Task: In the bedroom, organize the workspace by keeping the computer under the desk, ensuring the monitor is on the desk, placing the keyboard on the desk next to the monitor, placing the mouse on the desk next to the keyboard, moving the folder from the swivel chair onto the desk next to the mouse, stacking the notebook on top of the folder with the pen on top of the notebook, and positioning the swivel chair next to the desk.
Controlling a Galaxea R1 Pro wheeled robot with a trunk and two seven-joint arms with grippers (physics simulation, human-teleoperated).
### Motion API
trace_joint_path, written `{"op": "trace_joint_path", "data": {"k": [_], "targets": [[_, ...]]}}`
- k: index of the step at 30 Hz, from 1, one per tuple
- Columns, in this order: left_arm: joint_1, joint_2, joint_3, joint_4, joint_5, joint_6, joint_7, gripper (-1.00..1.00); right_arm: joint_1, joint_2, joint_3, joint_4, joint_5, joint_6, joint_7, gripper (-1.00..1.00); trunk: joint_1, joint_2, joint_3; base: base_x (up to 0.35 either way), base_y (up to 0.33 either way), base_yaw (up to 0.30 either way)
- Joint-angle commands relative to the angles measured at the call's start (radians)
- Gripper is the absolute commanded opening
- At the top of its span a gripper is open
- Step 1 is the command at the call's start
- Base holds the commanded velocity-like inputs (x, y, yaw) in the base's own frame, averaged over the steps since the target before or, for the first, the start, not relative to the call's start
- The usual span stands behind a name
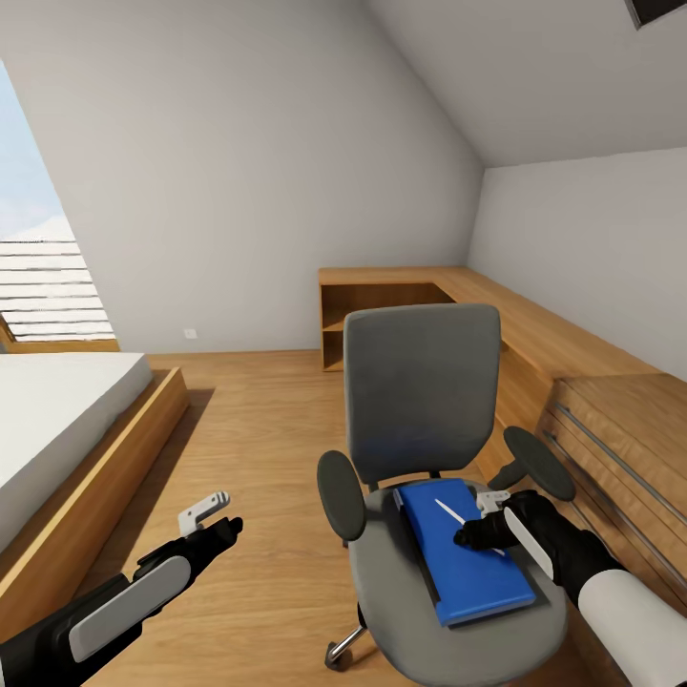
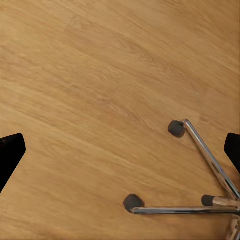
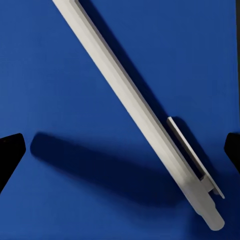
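Your right gripper [image 1: 477,523] hangs just above the blue folder [image 1: 468,563], which lies on the seat of the swivel chair [image 1: 420,401]. In the right wrist view the jaws stand wide apart, one dark tip at each edge, and they hold nothing. Between them lies the pen [image 3: 135,107], white, slanted across the folder, with its clip toward the thicker end. A dark edge under the folder's left side may be the notebook, but I cannot tell.

Your left gripper [image 1: 212,515] hovers over the wooden floor [image 2: 90,75], also open and empty, near the chrome castors of the chair.

Farther back you see the low light-wood shelving [image 1: 382,310] and the bed [image 1: 67,420]. The black desk is not visible here.

I judge the step in hand is picking up the pen. The next move calls for lowering straight down and turning the wrist so the jaws close across the thin barrel, not along it, because it can roll away.
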Motion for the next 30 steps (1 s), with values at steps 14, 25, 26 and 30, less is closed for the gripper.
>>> {"op": "trace_joint_path", "data": {"k": [14, 25, 26, 30], "targets": [[-0.001, 0.001, -0.002, -0.001, 0.002, 0.002, 0.005, 1.0, -0.001, -0.001, 0.005, -0.003, 0.004, 0.003, 0.004, -1.0, 0.0, -0.001, -0.001, 0.0, 0.0, 0.0], [-0.001, 0.001, -0.003, -0.001, 0.002, 0.001, 0.007, 1.0, -0.001, -0.001, 0.005, -0.003, 0.004, 0.003, 0.004, -1.0, 0.0, -0.001, -0.001, 0.0, 0.0, 0.0], [-0.001, 0.001, -0.003, -0.001, 0.002, 0.001, 0.007, 1.0, -0.001, -0.001, 0.005, -0.003, 0.004, 0.003, 0.004, -1.0, 0.0, -0.001, -0.001, 0.0, 0.0, 0.0], [-0.001, 0.001, -0.004, -0.002, 0.002, 0.0, 0.008, 1.0, -0.001, -0.001, 0.005, -0.003, 0.004, 0.003, 0.004, -1.0, -0.015, 0.027, 0.012, 0.0, 0.0, 0.0]]}}
